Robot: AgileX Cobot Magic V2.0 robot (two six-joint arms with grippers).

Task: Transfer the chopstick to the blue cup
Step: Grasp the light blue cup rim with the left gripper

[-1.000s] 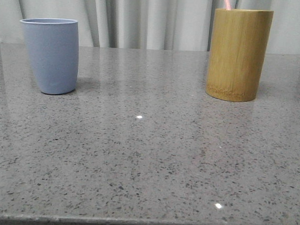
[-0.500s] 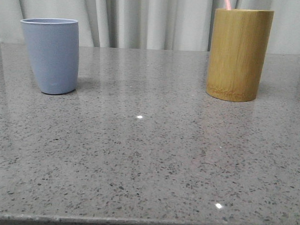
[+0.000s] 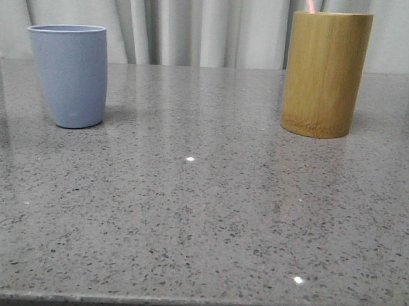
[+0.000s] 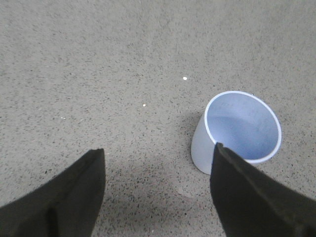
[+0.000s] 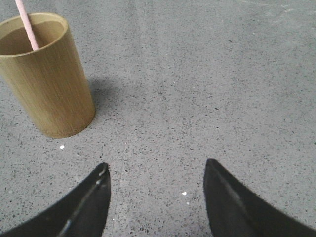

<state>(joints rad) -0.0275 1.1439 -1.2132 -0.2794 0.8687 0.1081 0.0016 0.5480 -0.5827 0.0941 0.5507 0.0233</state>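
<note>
Counter (image 3: 202, 213): a grey speckled stone surface, glossy, with small bright light spots on it; it carried both cups, and pale curtains (image 3: 195, 25) hung behind its far edge
Bamboo cylinder (image 3: 326, 73): tan, upright, stood at the far right of the counter in the front view; in the right wrist view it stood beside and beyond the left finger of the right hand, apart from it, casting a soft shadow on the stone
Blue cup (image 3: 68, 74): greyish-blue, smooth, no handle, upright at the far left of the counter, well apart from the bamboo cylinder; from the left wrist camera its open mouth showed a pale rim and no contents, and one dark finger partly covered its near edge in that view, though whether they touched could not be told
Left hand (image 4: 157, 170): open, its two dark fingers spread wide with bare counter between them, gripping nothing; it hung above the counter just beside the blue cup
Right hand (image 5: 157, 185): open as well, both dark fingers wide apart over bare stone, gripping nothing, near the bamboo cylinder
Chopstick (image 5: 26, 24): thin, pale pink, stood inside the bamboo cylinder, leaning against its inner wall with its upper end rising past the rim; in the front view just a short pink tip showed above the cylinder's top edge
</note>
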